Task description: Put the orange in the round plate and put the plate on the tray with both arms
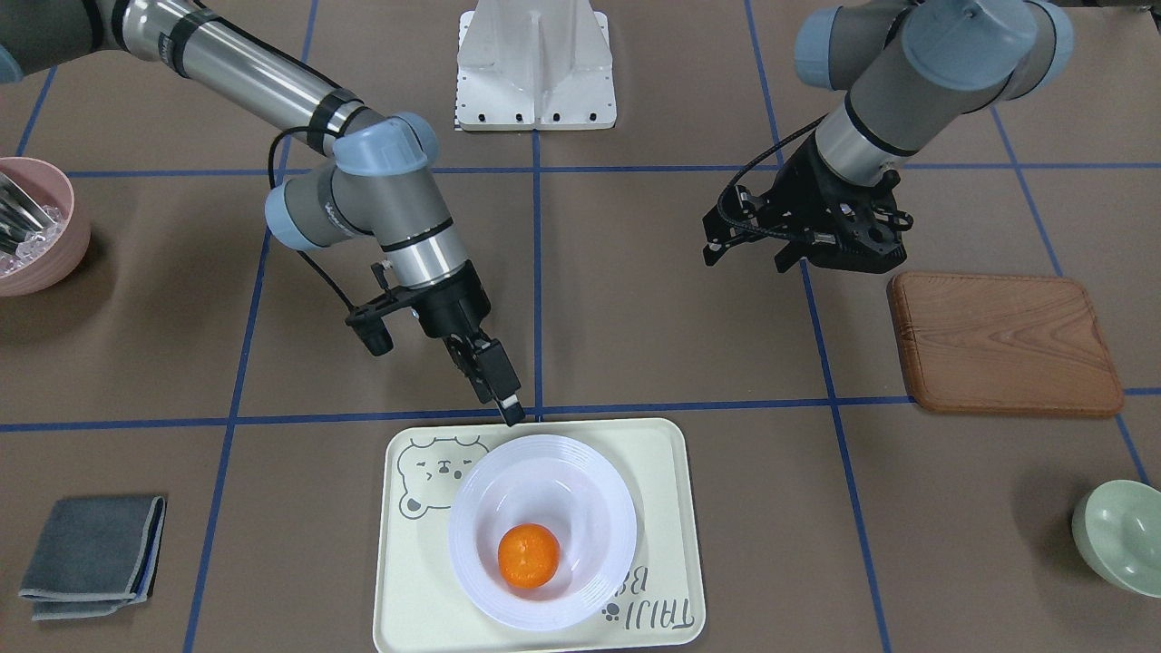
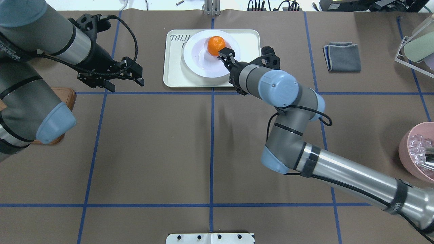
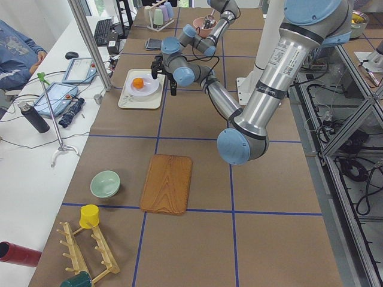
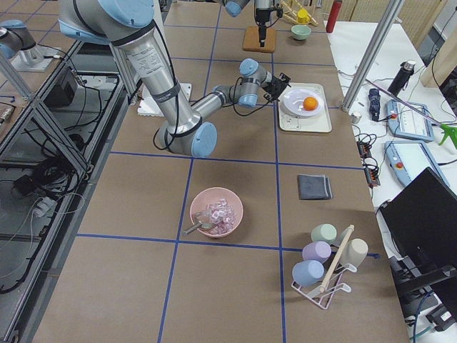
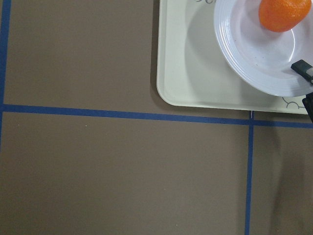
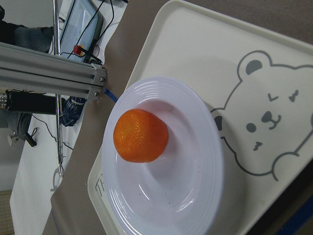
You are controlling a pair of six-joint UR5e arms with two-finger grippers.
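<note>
The orange (image 1: 529, 555) lies in the sunken centre of the white round plate (image 1: 544, 449). That plate stands on the cream tray (image 1: 408, 580) with the bear drawing. My right gripper (image 1: 512, 413) hovers at the tray's edge nearest the robot, just off the plate's rim, and its fingers are opening wide with nothing in them. From overhead its tip (image 2: 226, 53) overlaps the plate (image 2: 203, 64) beside the orange (image 2: 216, 45). My left gripper (image 1: 748, 256) hangs open and empty above bare table, well away from the tray (image 2: 173, 67).
A brown wooden board (image 1: 1002, 343) lies under the left arm's side, and a pale green bowl (image 1: 1120, 535) sits beyond it. A pink bowl (image 1: 36, 227) of clear pieces and a folded grey cloth (image 1: 91, 553) are on the right arm's side.
</note>
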